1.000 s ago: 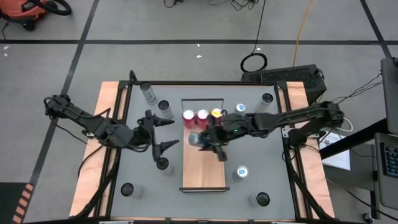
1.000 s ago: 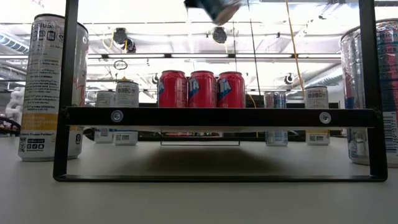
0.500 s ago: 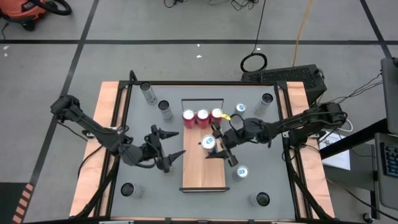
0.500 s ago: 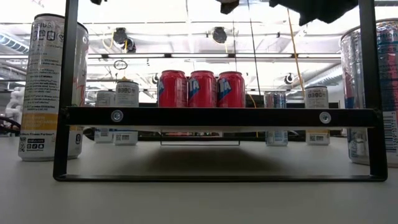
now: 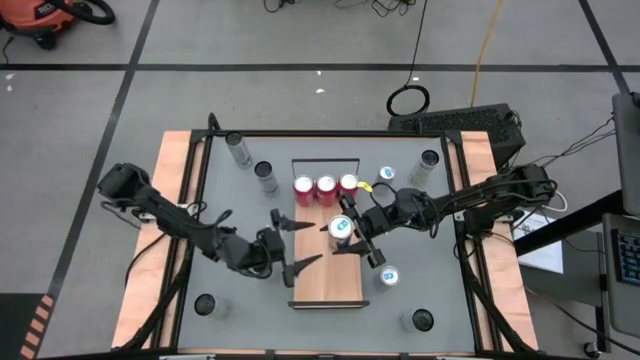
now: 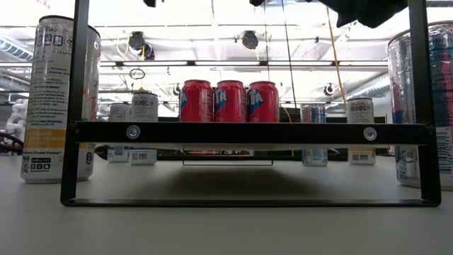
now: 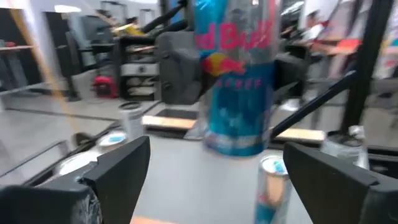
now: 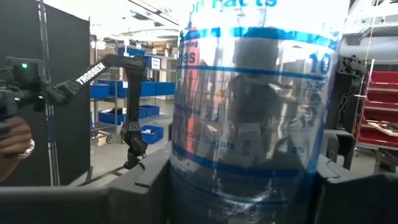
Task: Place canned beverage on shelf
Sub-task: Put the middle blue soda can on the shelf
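The shelf (image 5: 322, 272), a light-wood board, lies in the table's middle with three red cans (image 5: 325, 187) standing at its far end. My right gripper (image 5: 352, 232) is shut on a blue and silver canned beverage (image 5: 341, 230) above the board's middle. This can fills the right wrist view (image 8: 249, 124). My left gripper (image 5: 296, 241) stands open at the shelf's left edge, pointing at that can (image 7: 236, 81), its fingers (image 7: 118, 168) short of it. The low view shows the shelf (image 6: 248, 132) and the red cans (image 6: 230, 101), not the held can. My right gripper pinches the can's side wall (image 8: 186, 168) between its two fingers, one on each side. The fingers come roughly level from the table's right. The can stands upright in the hold, top up, lifted clear above the shelf board.
Several tall cans stand on the grey table around the shelf: far left (image 5: 238, 150), far right (image 5: 428, 165), right of the board (image 5: 388, 278), and near the front corners (image 5: 205, 305) (image 5: 420, 320). A black wire rail (image 5: 325, 162) closes the shelf's far end.
My right gripper has turned the can from lying tilted to upright and carried it slightly toward the table's right, rising a little. My left gripper, still open, has come down and moved toward the table's right and near side, up to the shelf's left edge.
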You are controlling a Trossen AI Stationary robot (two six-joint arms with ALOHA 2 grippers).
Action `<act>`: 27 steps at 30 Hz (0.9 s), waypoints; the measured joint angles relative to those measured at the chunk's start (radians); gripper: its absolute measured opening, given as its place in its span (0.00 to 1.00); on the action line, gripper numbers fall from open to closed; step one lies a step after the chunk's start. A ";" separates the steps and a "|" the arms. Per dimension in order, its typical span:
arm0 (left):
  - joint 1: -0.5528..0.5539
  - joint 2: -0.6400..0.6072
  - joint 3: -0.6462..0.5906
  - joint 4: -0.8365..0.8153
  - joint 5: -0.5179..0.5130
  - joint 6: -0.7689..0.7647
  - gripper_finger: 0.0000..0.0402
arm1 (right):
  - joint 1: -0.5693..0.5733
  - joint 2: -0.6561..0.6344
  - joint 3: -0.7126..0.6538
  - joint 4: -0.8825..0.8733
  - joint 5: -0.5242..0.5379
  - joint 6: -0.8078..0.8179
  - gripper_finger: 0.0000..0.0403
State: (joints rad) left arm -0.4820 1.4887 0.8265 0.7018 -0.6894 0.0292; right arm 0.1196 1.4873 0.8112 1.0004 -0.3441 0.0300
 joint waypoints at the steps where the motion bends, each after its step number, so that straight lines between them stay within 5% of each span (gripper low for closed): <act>1: 0.015 0.007 0.000 0.020 0.042 -0.015 0.92 | 0.000 0.000 0.000 -0.002 0.000 -0.002 0.48; 11: 0.142 0.031 0.002 0.079 0.363 -0.068 0.92 | -0.002 0.000 0.000 0.001 0.032 -0.045 0.48; 27: 0.182 0.057 0.002 0.113 0.374 -0.064 0.92 | -0.003 0.000 0.000 0.051 0.093 -0.106 0.48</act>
State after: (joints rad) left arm -0.3004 1.5455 0.8284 0.8153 -0.3157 -0.0346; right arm 0.1169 1.4874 0.8112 1.0515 -0.2508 -0.0761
